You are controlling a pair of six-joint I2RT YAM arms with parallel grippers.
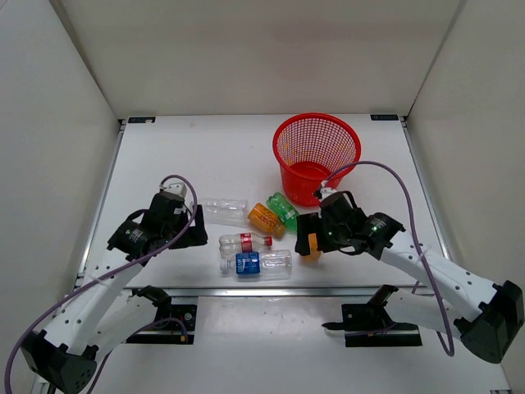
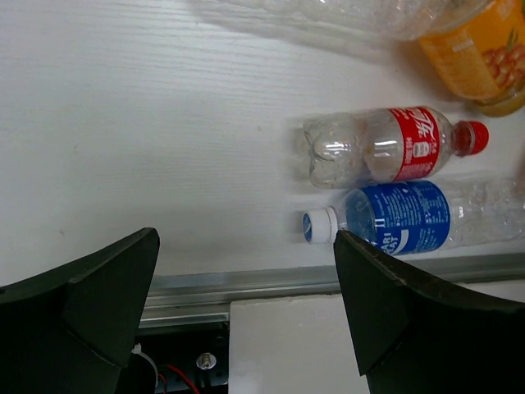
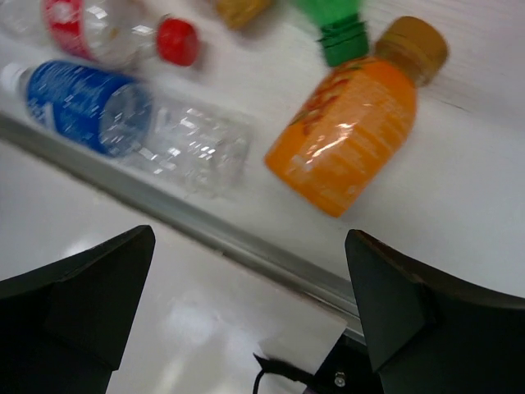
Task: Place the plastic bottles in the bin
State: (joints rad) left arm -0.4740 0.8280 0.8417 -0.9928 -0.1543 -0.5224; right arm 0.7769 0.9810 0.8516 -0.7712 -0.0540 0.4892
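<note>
From above, the bin stands upright at the back of the table, just right of centre, with no bottle visible inside. All six bottles lie on their sides in front of it: a clear one, an orange one touching a green one, a red-label one, a blue-label one, and a second orange one right at the right gripper. The left gripper sits just left of the cluster.

The left wrist view shows its fingers spread wide and holding nothing. The red-label and blue-label bottles lie ahead of the right-hand finger, near the rail.

The right wrist view, blurred, shows the right fingers also wide apart and empty. The second orange bottle lies beyond them, not yet between, with the green cap just beside its neck.

Risks, as I judge them: the round bottle may roll or squirt out as the jaws close, and could go over the rail. The jaws may also catch the green bottle, and a thin bottle could crumple and slip on the way to the bin.
</note>
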